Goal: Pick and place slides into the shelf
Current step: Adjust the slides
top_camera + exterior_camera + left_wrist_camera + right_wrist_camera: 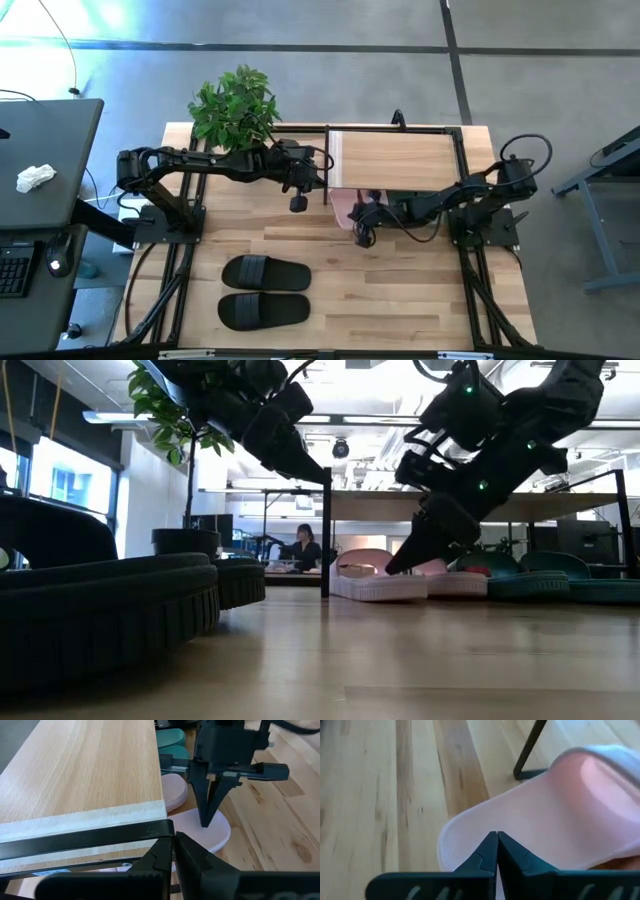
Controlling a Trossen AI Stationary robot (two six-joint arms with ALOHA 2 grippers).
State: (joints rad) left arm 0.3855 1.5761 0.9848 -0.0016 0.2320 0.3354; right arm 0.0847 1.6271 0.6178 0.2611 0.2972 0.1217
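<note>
Slides: 2 pink (210, 832) lie half under the shelf (395, 160), 2 black (265, 290) wait on the table. Right gripper (206, 822), shut and empty, nudges a pink heel inward; left gripper (298, 203) holds the shelf's black frame. Next, likely the black pair.

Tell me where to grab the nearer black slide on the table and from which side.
Take the black slide by its strap, which arches over the sole and gives the fingers an edge to pinch. Come straight down from above: it lies flat, sole down, with open table around it.
</note>
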